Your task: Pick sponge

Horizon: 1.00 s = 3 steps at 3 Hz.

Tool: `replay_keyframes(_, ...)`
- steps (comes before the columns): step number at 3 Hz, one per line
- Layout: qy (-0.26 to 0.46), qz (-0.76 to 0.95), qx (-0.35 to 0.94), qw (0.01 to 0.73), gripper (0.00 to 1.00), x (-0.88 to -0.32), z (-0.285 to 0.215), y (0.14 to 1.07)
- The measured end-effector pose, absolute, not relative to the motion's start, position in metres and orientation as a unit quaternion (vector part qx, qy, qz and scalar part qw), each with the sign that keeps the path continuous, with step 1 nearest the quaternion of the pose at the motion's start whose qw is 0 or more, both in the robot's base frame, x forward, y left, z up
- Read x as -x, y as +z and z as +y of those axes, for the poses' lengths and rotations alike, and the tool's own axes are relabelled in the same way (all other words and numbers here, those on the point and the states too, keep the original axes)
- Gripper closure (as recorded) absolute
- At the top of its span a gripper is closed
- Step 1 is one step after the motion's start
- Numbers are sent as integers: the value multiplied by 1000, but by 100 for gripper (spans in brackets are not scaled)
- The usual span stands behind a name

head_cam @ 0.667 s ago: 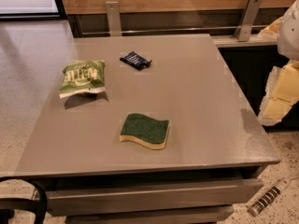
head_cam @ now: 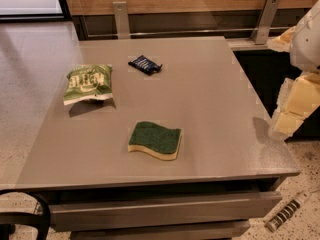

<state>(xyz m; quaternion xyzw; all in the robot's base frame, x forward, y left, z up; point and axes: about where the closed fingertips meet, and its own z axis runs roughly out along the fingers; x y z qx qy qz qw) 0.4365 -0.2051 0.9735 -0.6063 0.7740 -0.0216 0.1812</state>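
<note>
The sponge (head_cam: 155,140) lies flat on the grey table (head_cam: 215,94), near the front and about the middle, dark green scouring side up over pale yellow foam with a wavy edge. My gripper (head_cam: 289,120) is at the far right of the camera view, beyond the table's right edge and well away from the sponge. It hangs below the white arm (head_cam: 307,39) and holds nothing that I can see.
A green-and-white crinkled snack bag (head_cam: 89,83) lies at the table's left. A small dark blue packet (head_cam: 145,64) lies toward the back. Two metal brackets (head_cam: 120,19) stand against the wooden wall behind. A black curved part (head_cam: 35,214) is at the bottom left.
</note>
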Motion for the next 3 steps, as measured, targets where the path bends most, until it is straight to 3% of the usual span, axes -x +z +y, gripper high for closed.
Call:
replay_keyframes(1,24,768,607,201,0,-432,-187,959)
replay_keyframes(3,135,742,580,308,0,-436,-134,931)
